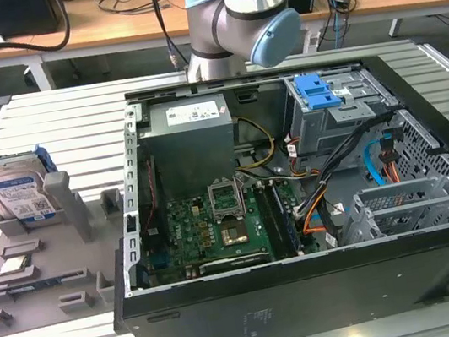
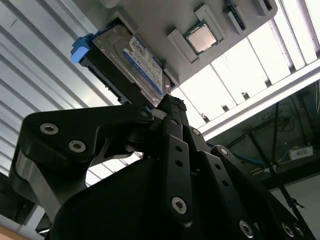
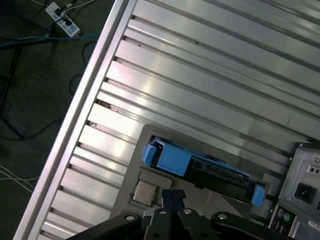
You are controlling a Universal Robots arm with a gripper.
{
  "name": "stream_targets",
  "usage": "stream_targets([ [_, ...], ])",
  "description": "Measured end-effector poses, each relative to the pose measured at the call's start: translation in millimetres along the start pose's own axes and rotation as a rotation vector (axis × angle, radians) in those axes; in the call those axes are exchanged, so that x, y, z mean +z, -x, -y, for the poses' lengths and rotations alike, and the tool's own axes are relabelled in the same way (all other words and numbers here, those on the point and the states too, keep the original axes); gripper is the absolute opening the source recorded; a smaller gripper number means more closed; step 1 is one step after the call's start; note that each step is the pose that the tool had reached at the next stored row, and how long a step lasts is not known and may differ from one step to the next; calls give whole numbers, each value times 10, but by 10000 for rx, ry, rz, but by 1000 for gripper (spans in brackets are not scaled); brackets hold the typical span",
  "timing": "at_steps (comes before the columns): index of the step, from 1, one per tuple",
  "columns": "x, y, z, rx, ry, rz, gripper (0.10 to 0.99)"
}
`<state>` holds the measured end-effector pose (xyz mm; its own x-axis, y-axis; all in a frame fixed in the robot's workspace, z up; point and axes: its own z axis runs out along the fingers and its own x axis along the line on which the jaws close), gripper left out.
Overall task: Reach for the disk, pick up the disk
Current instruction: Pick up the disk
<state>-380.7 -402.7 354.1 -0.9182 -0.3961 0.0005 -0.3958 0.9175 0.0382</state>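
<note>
**A:** Exterior view: disk (image 1: 16,191) stands on edge in the grey holder (image 1: 59,259) at that view's left, beside the open PC case (image 1: 314,300). Status?

**B:** Reach step, I'd say. Gripper (image 2: 172,102) is clenched on nothing and clear of the disk in the second wrist view. A grasp calls for parted jaws, squared across the upper edge between the blue rails (image 3: 172,159).

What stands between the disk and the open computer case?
In the exterior view, grey fixture posts stand between the disk and the case.
</note>
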Motion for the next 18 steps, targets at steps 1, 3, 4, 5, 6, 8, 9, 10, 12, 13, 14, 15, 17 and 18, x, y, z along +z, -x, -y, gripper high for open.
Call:
stream_targets([
  [1, 0, 0, 0, -97, 0, -3, 106],
  [3, 0, 0, 0, -351, 0, -13, 106],
  [4, 0, 0, 0, -458, 0, -17, 106],
  [5, 0, 0, 0, -551, 0, -21, 106],
  [6, 0, 0, 0, -658, -1, -24, 106],
  [8, 0, 0, 0, -932, -1, -36, 106],
  [9, 0, 0, 0, -1043, -1, -40, 106],
  [10, 0, 0, 0, -1238, -1, -47, 106],
  [12, 0, 0, 0, -1615, -1, -62, 106],
  [13, 0, 0, 0, -1806, -1, -69, 106],
  [14, 0, 0, 0, -1877, -1, -71, 106],
  [15, 0, 0, 0, -2012, -1, -78, 106],
  [17, 0, 0, 0, -2183, -1, -83, 106],
  [18, 0, 0, 0, -2239, -1, -85, 106],
])
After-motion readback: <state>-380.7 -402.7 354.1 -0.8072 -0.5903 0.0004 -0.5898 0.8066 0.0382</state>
